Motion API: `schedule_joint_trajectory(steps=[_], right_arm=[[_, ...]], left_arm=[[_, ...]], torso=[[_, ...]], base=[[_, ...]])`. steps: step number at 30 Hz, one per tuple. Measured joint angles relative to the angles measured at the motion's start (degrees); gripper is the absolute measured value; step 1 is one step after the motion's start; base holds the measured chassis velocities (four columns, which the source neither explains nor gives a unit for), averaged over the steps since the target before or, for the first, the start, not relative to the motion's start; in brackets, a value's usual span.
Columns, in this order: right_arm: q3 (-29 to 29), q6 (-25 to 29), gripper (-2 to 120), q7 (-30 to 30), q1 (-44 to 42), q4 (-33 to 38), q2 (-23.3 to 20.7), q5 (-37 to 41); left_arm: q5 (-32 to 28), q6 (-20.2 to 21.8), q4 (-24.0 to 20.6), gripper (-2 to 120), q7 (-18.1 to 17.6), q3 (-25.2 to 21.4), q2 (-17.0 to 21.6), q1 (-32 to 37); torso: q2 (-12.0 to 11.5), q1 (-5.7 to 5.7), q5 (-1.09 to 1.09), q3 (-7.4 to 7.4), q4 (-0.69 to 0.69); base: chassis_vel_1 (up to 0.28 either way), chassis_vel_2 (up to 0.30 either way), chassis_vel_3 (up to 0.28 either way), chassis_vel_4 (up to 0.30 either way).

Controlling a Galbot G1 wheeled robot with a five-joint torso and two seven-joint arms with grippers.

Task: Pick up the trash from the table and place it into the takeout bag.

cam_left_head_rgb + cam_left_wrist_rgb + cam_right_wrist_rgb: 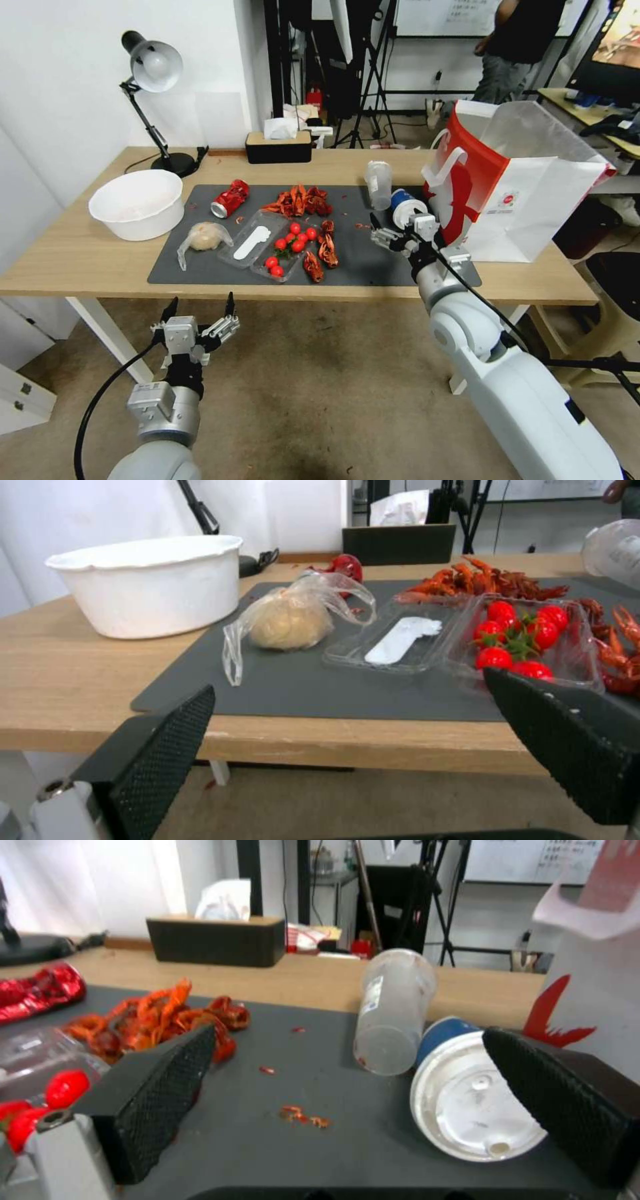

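Right gripper [393,235] hangs released just beside the blue cup [404,207], which lies tipped on the mat next to the bag [527,193], so it should straddle the cup squarely before closing, while the left gripper [198,319] waits open below the table edge [87,257].

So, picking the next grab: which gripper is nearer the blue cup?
Right. The right gripper hangs open just before the blue cup; the left gripper hangs open off the table's near edge.
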Motion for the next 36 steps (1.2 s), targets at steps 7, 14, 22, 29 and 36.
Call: schedule_joint_trajectory(steps=[7,14,22,29,36], right_arm=[[-1.97,-4.30,100,3.18,4.21,-2.34,-0.07,0.70],[-4.14,-9.51,100,7.16,7.36,-3.36,-0.05,1.43],[-5.53,-13.03,100,8.77,10.58,-6.12,-0.03,2.63],[-5.75,-13.26,100,8.52,12.05,-8.58,0.08,2.95],[-5.61,-13.76,100,8.23,13.75,-10.82,-0.61,3.96]], left_arm=[[0.14,-0.08,-0.14,100,0.00,-0.37,-0.15,0.15],[0.57,-0.11,-0.13,100,-0.01,-0.14,-0.21,0.08],[0.64,-0.13,0.10,100,-0.05,-0.24,-0.03,-0.15],[0.38,-0.05,0.02,100,-0.13,0.27,0.04,-0.42],[0.30,0.01,-0.12,100,-0.17,0.31,0.15,-0.63]], torso=[[0.00,-0.01,0.00,0.00,-0.01],[0.00,-0.01,0.00,0.00,0.00],[0.00,-0.01,0.00,0.00,0.00],[0.00,-0.01,0.00,0.00,0.00],[0.00,-0.01,0.00,-0.01,0.00]], base=[[0.000,0.000,0.000,0.000],[0.000,0.000,0.000,0.000],[0.000,0.000,0.000,0.000],[0.000,0.000,0.000,0.000],[0.000,0.000,0.000,0.000]])
